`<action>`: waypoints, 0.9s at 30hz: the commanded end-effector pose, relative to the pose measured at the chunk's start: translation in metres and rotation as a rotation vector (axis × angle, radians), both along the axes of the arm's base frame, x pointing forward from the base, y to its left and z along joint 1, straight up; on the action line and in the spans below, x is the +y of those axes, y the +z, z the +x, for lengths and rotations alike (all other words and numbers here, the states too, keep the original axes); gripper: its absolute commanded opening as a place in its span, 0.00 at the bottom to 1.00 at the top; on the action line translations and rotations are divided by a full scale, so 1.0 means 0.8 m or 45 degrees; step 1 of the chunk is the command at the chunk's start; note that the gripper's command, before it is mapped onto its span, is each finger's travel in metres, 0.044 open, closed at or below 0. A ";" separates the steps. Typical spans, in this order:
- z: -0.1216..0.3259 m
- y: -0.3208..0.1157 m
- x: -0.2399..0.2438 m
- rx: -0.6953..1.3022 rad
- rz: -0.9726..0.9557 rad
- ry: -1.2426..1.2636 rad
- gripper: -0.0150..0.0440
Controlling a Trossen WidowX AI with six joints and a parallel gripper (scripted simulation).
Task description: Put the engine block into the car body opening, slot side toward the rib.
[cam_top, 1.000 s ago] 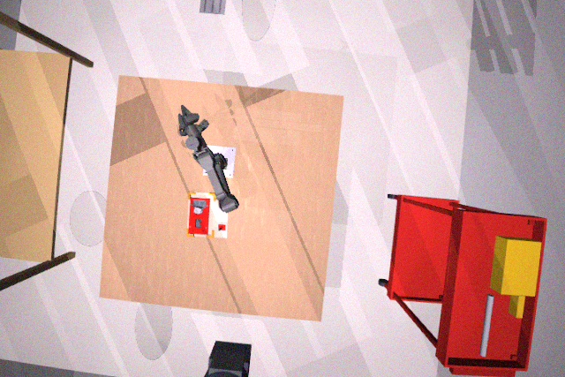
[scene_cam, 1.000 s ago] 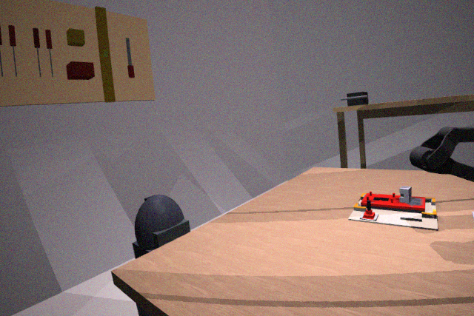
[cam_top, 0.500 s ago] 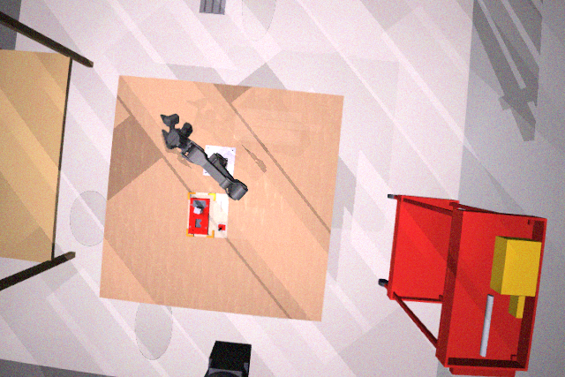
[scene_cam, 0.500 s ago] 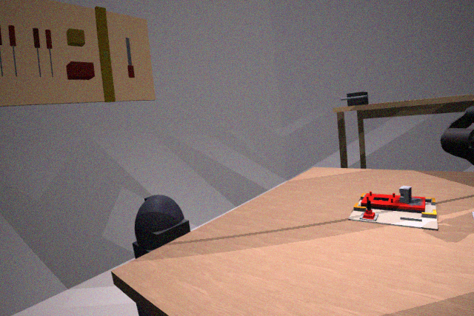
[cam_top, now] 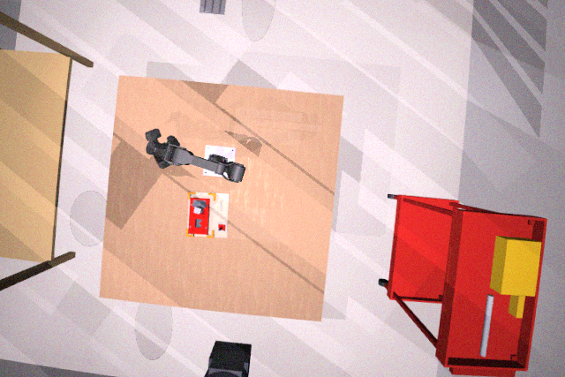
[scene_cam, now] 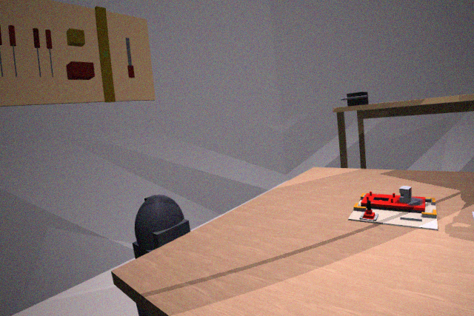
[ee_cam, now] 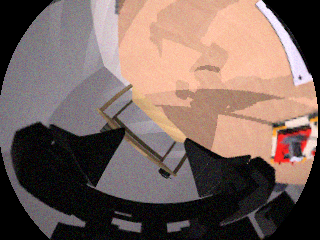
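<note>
Over the worktop (cam_top: 255, 263) (scene_cam: 306, 243) (ee_cam: 240, 30), the end effector (cam_top: 159, 139) (ee_cam: 155, 136) is hanging wide and well apart from the engine block (cam_top: 199, 207) (scene_cam: 404, 194) (ee_cam: 295, 146), which is standing in the car body (cam_top: 199, 229) (scene_cam: 377, 201) (ee_cam: 283, 154), its full seating unclear.

A red cart (cam_top: 449, 272) stands on the pale floor (cam_top: 301, 345) — grey walls (scene_cam: 237, 37) beyond — amid striped shadows.

The top view looks steeply down from high above the wooden table (cam_top: 255, 267) (scene_cam: 306, 263) (ee_cam: 140, 55); the exterior view looks across it from nearer, low; the wrist view, perhaps tilted, shares its top.
</note>
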State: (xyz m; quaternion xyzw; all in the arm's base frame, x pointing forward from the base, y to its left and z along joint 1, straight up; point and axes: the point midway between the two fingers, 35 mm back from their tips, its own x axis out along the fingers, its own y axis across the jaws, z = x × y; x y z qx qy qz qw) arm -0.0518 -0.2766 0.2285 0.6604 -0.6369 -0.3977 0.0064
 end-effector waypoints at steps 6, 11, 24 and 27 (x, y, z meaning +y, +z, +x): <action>0.088 -0.015 -0.012 -0.114 0.225 0.236 1.00; 0.147 -0.025 -0.007 -0.146 0.384 0.383 1.00; 0.284 -0.049 0.063 -0.060 0.801 0.733 1.00; 0.310 -0.054 0.087 -0.010 0.896 0.798 1.00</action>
